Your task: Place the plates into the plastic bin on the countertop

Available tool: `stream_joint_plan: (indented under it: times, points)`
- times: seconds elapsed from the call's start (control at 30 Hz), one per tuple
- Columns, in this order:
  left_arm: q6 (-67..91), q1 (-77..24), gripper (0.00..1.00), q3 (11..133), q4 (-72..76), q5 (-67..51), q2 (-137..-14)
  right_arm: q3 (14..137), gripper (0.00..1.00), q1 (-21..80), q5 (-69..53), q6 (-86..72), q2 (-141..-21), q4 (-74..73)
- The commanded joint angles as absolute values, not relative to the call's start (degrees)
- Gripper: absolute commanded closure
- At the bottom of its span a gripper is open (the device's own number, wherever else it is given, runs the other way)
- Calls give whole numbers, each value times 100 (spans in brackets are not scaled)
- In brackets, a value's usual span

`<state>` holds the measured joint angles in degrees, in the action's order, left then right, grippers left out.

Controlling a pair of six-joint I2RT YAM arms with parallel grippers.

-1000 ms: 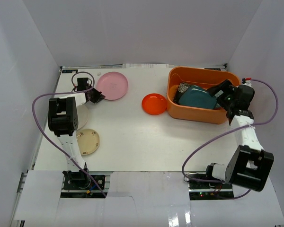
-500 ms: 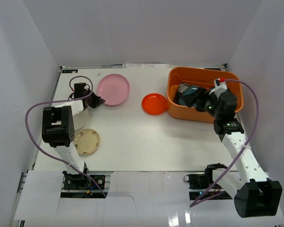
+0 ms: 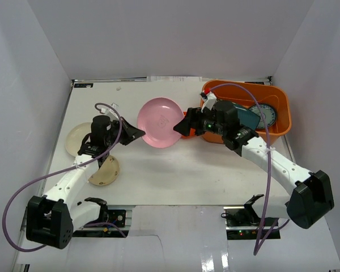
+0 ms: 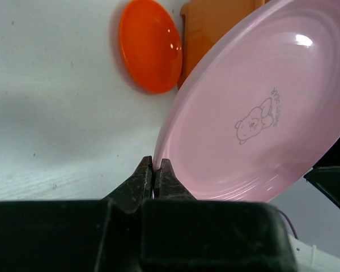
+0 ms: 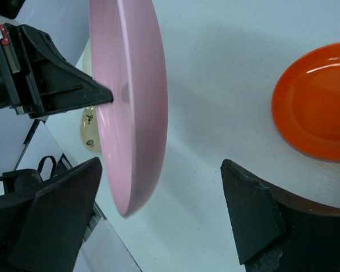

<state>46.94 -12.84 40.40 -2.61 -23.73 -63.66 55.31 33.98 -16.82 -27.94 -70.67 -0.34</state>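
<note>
My left gripper (image 3: 139, 134) is shut on the left rim of the round pink plate (image 3: 160, 122) and holds it tilted above the white countertop (image 3: 158, 175). In the left wrist view the fingers (image 4: 154, 170) pinch the pink plate's (image 4: 255, 107) edge. My right gripper (image 3: 182, 128) is open, and the pink plate's (image 5: 133, 102) far edge hangs between its jaws without touching them. The small orange-red dish (image 3: 185, 115) lies beside the orange bin (image 3: 246, 84). The teal plate (image 3: 250, 118) and the blue-green patterned plate (image 3: 265, 114) lie in the bin. The dark flowered plate is hidden.
A round cream plate (image 3: 78, 139) and a second cream plate (image 3: 105, 170) lie at the left under my left arm. The orange-red dish also shows in the left wrist view (image 4: 149, 45) and the right wrist view (image 5: 317, 107). Pale walls enclose the countertop.
My left gripper lifted the pink plate and carried it right toward the middle. My right arm swung left out of the bin to the plate's edge.
</note>
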Motion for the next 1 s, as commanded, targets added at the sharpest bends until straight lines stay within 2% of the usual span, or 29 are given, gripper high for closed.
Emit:
stream_joint_plan:
  times: [0.0,0.03,0.07,0.1,0.13,0.2,0.23,0.37,0.43,0.5,0.6,0.67,0.83,0.97]
  points:
    - [4509,-1397,100,3824,-658,-2311,-5977,5862,9,3621,-1522,-2637,-7425,106]
    - [4500,-1406,100,3780,-685,-2312,-5768,5819,1,3638,-1416,-2663,-7462,158]
    - [4509,-1406,100,3718,-738,-2303,-5679,5757,12,3647,-1285,-2733,-7479,254]
    - [4500,-1406,100,3718,-790,-2277,-5608,5661,44,3639,-1196,-2768,-7514,333]
    - [4448,-1406,100,3735,-843,-2268,-5520,5634,61,3639,-1082,-2812,-7515,404]
    - [4386,-1406,87,3823,-1018,-2224,-5528,5616,87,3639,-801,-2865,-7471,492]
    - [4316,-1398,66,3875,-1089,-2093,-5581,5686,92,3639,-695,-2874,-7453,518]
    - [4140,-1398,26,4350,-1598,-1583,-5905,6055,92,3351,-325,-2839,-7234,405]
    - [4105,-1284,18,4647,-1757,-1145,-6046,6213,92,3008,-395,-2935,-7006,334]
    - [4139,-1091,15,4772,-1889,-915,-6222,6205,92,2209,-728,-3154,-6734,281]
    - [4341,-231,15,4694,-1802,-1045,-6214,6030,92,961,-958,-3278,-6505,62]
    - [4499,726,15,4528,-1845,-1325,-6179,5846,92,189,-1098,-3235,-6460,9]
    - [4693,2352,16,4079,-1907,-1320,-6161,5370,92,-799,-923,-3270,-6565,-141]
    - [4772,2680,16,3982,-2074,-450,-6345,5352,92,-1125,-923,-3235,-6960,-132]
